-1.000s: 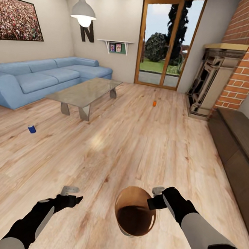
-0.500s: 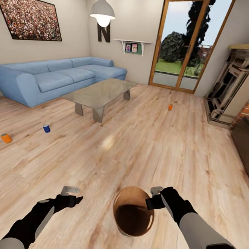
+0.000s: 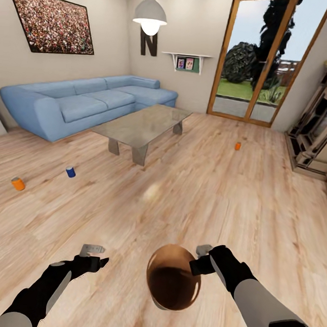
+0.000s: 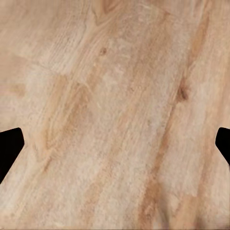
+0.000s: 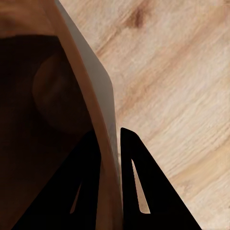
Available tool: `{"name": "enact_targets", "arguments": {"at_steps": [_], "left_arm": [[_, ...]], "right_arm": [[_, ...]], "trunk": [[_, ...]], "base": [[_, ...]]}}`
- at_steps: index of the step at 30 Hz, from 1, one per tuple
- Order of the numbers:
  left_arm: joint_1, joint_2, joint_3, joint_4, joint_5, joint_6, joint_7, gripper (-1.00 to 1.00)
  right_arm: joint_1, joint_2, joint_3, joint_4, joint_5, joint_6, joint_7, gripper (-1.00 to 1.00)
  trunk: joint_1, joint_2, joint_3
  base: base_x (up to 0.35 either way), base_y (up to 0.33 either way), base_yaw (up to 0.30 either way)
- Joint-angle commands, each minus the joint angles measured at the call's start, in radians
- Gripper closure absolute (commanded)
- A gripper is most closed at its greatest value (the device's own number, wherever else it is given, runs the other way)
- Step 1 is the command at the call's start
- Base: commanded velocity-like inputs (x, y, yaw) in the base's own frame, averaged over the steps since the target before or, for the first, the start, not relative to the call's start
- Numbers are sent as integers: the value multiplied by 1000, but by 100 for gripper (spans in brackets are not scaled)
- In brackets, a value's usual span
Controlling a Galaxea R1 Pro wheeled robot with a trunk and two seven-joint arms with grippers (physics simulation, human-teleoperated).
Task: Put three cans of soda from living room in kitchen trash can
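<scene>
Three cans wait on the floor: blue (image 3: pixel 70 171) and orange (image 3: pixel 18 183) at ten o'clock, another (image 3: pixel 238 146) at one. My right gripper (image 3: pixel 201 258) pinches the bin's (image 3: pixel 172 283) rim; left gripper (image 3: pixel 92 254) spread wide. I'd keep the bin level while rolling closer.

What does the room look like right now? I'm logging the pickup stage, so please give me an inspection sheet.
Surface: wood floor.
Job's things: blue can and orange can near the sofa; another orange can toward the glass door; trash can carried, nothing seen inside.
Clutter: nothing seen.
Grippers: right gripper shut on the bin's wall; left gripper open, empty.
Cables: nothing seen.
Surroundings: coffee table, fireplace.
</scene>
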State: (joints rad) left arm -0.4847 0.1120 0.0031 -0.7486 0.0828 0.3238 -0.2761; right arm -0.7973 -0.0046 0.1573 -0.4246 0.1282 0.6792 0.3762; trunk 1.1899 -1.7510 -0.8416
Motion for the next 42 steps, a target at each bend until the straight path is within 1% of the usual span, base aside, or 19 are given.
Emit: {"name": "enact_targets", "arguments": {"at_steps": [1,9,27,35,42], "left_arm": [[0,0,0,0,0,0,0,-100],[1,0,0,-18,0,1,0,-100],[0,1,2,-20,0,3,0,-100],[0,19,3,-23,1,4,-3,-100],[0,21,3,-24,1,3,-4,-100]], "right_arm": [[0,2,-2,0,-16,3,4,100],[0,6,-2,0,-16,3,4,100],[0,16,-1,0,-16,3,2,100],[0,17,-1,1,-16,3,1,100],[1,19,-1,1,-16,4,2,100]], "trunk": [[0,0,0],[0,0,0],[0,0,0],[0,0,0],[0,0,0]], "base": [[300,132,224],[300,132,243],[300,131,250],[300,131,251],[300,131,245]]}}
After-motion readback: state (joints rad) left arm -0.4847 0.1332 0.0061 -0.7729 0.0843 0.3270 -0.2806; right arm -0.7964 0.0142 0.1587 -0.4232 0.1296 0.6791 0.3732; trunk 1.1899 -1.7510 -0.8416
